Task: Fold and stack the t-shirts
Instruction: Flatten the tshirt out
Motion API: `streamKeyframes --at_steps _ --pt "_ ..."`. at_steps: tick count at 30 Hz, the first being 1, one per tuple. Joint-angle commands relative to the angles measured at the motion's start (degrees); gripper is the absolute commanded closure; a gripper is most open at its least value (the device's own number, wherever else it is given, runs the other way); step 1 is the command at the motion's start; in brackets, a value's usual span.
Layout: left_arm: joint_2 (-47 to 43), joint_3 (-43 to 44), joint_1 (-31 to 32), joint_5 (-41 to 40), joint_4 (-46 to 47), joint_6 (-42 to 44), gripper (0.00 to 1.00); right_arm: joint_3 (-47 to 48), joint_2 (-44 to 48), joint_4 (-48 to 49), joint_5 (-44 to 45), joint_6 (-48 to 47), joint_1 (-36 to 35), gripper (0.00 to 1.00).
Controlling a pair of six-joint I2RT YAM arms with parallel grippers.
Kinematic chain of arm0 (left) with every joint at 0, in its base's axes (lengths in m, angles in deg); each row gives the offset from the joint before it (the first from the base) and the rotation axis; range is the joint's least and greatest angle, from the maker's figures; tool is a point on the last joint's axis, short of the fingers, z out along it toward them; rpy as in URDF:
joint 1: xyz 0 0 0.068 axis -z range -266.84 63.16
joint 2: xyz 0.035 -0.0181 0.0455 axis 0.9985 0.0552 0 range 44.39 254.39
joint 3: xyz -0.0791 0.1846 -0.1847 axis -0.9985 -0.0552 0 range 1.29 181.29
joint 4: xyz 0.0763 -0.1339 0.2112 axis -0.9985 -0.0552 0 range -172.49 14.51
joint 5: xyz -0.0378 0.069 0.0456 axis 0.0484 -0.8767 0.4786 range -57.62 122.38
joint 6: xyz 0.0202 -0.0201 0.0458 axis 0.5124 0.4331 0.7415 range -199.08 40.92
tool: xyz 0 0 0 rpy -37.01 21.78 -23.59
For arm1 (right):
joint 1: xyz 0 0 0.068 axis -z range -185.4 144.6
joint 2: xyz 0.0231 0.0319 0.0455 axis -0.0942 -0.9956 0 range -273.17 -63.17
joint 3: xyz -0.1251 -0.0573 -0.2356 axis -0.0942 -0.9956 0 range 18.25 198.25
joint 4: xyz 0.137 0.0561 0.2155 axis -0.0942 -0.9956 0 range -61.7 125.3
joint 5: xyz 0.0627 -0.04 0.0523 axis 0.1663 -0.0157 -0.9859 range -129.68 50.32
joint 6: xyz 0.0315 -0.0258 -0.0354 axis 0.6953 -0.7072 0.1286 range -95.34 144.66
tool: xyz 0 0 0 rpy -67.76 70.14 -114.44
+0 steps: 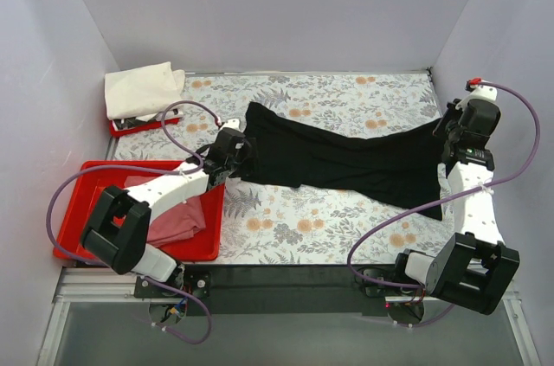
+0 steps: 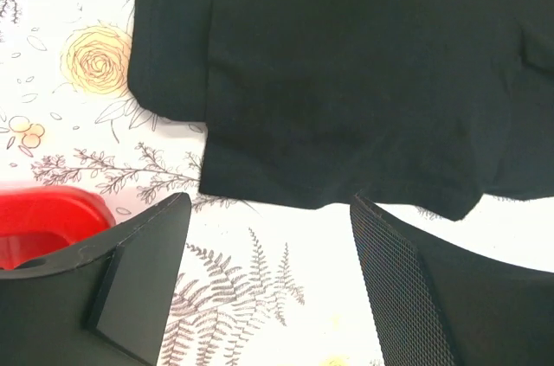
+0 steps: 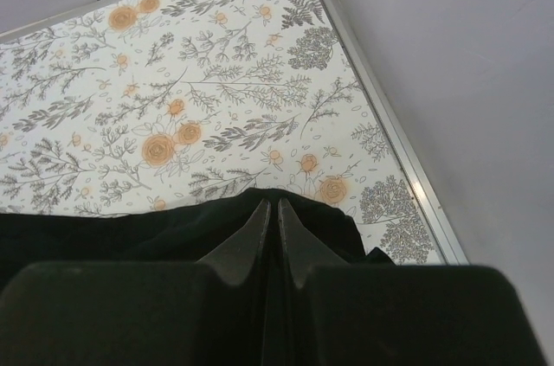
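Observation:
The black t-shirt [image 1: 346,158] lies stretched across the middle of the floral table. My left gripper [image 1: 235,157] is open at the shirt's left end. In the left wrist view the left gripper [image 2: 269,203] holds nothing, and the black shirt's edge [image 2: 346,80] lies just beyond the fingertips. My right gripper [image 1: 450,137] is shut on the shirt's right end. In the right wrist view the black cloth [image 3: 130,236] bunches around the closed right gripper [image 3: 269,204]. The dusty pink t-shirt [image 1: 177,221] lies in a red tray. The cream-white t-shirt [image 1: 143,89] lies folded at the back left.
A large red tray [image 1: 82,189] stands at the near left under my left arm, and its corner shows in the left wrist view [image 2: 43,219]. A small red tray [image 1: 138,128] sits under the cream shirt. Grey walls enclose the table on three sides.

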Motion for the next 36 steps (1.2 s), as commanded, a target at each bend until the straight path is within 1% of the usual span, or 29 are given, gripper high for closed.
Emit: streamKeyframes --at_steps 1,5,8,12,17,21,22,24,25,26,28,31,35,36 --pt "2.1 -0.4 0.2 -2.5 -0.2 0.2 0.31 -0.6 0.2 3.8 -0.5 0.5 0.2 0.99" --pt "7.0 -0.3 0.2 -2.0 3.0 0.5 0.33 -1.2 1.1 3.7 -0.5 0.4 0.3 0.99" --pt "9.5 0.3 0.2 -2.3 3.2 0.4 0.35 -1.3 1.6 3.6 -0.5 0.2 0.3 0.99" --pt "9.9 -0.2 0.2 -5.3 3.3 0.0 0.36 -1.3 1.5 3.7 -0.5 0.2 0.2 0.99" --pt "9.4 -0.3 0.2 -5.7 1.6 -0.3 0.43 -1.4 1.4 3.7 -0.5 0.2 0.3 0.99" --pt "8.8 -0.6 0.2 -5.7 1.0 -0.4 0.53 -1.5 1.5 3.8 -0.6 0.3 0.3 0.99" --pt "8.8 -0.7 0.2 -5.6 1.0 -0.4 0.63 -1.5 1.5 3.8 -0.5 0.2 0.2 0.99" --pt "8.8 -0.9 0.3 -5.4 1.0 -0.6 0.77 -1.5 1.5 3.6 -0.5 0.2 0.2 0.99" --pt "8.8 -0.9 0.2 -5.4 1.0 -0.6 0.85 -1.4 1.5 3.7 -0.5 0.2 0.2 0.99" --pt "8.8 -0.9 0.3 -5.4 1.0 -0.6 0.88 -1.4 1.4 3.7 -0.5 0.2 0.3 0.99" --pt "9.0 -0.9 0.3 -5.5 1.0 -0.6 0.90 -1.5 1.5 3.7 -0.6 0.3 0.2 0.99" --pt "9.2 -0.5 0.3 -5.1 0.8 -0.5 1.00 -1.9 1.6 3.6 -0.5 0.2 0.3 0.99" --pt "6.9 1.1 0.3 -5.0 1.0 -0.4 1.00 -2.3 2.1 3.6 -0.5 0.2 0.3 0.99" --pt "5.2 2.6 0.3 -5.1 0.7 -0.2 1.00 -2.5 2.2 3.7 -0.5 0.4 0.2 0.99"
